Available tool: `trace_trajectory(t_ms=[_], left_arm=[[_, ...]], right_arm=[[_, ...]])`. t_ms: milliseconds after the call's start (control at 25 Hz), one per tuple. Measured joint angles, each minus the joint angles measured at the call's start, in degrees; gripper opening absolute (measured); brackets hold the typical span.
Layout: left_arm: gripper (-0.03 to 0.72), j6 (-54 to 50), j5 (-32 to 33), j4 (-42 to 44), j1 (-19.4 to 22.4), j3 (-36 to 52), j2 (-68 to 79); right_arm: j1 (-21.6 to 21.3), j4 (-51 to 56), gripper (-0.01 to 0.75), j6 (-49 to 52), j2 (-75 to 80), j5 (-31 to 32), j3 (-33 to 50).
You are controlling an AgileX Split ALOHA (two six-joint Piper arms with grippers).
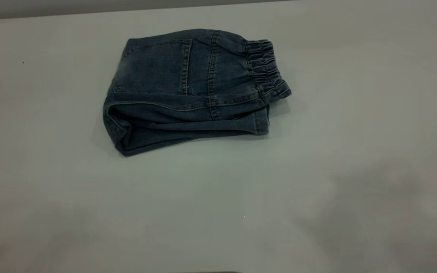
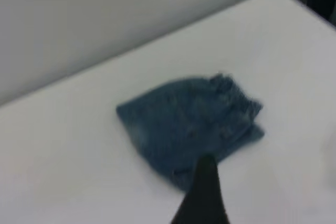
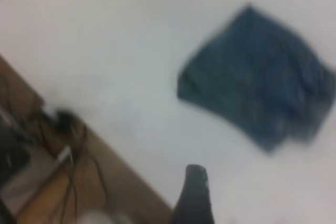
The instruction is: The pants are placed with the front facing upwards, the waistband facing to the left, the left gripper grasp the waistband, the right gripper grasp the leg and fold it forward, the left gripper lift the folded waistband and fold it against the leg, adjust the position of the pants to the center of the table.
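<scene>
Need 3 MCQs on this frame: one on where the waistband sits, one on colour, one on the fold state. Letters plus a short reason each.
1. In the exterior view, on which side of the pants does the waistband lie?
A. the left end
B. the right end
C. tucked underneath, hidden

2. What colour are the pants?
A. blue denim
B. red
C. white

3. What state are the pants in?
A. spread flat, both legs out
B. hanging from a gripper
C. folded into a compact stack on the table

Key: 1 B, the ruched band shows at the bundle's right end. 2 A, blue denim with visible stitching and a patch pocket. 3 C, layers lie stacked with a fold at the left end, and no gripper touches them.
</scene>
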Motion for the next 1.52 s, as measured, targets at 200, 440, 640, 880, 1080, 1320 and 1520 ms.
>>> trace_trajectory(t_ms=[200,440,640,880,1080,1320,1520], left_arm=[[0.566,-1.69,0.00,4.40,0.00,14.87,-6.40],[0.566,-2.78,0.00,5.14,0.00,32.36,-11.30],[0.566,-3.03,0.00,5.25,0.00,41.68,-14.37],[0.566,-3.03,-0.27,5.25,0.00,44.67,-17.20],[0.566,-3.03,-0.90,6.96,0.00,47.21,-18.64],[0.566,-3.03,-2.59,7.38,0.00,50.02,-19.29],[0.566,-3.04,-3.08,7.53,0.00,50.04,-19.29]], right_arm=[[0.00,-0.45,0.549,-1.75,-11.02,-0.34,17.46],[0.00,-3.68,0.549,-1.81,-23.97,-0.87,38.44],[0.00,-6.68,0.549,-0.39,-35.85,-4.93,53.89],[0.00,-7.24,0.549,0.20,-47.03,-8.56,63.86],[0.00,-7.88,0.549,0.76,-51.77,-8.75,64.24],[0.00,-7.94,0.549,0.78,-52.71,-8.75,64.42],[0.00,-7.54,0.549,0.78,-52.89,-8.75,64.47]])
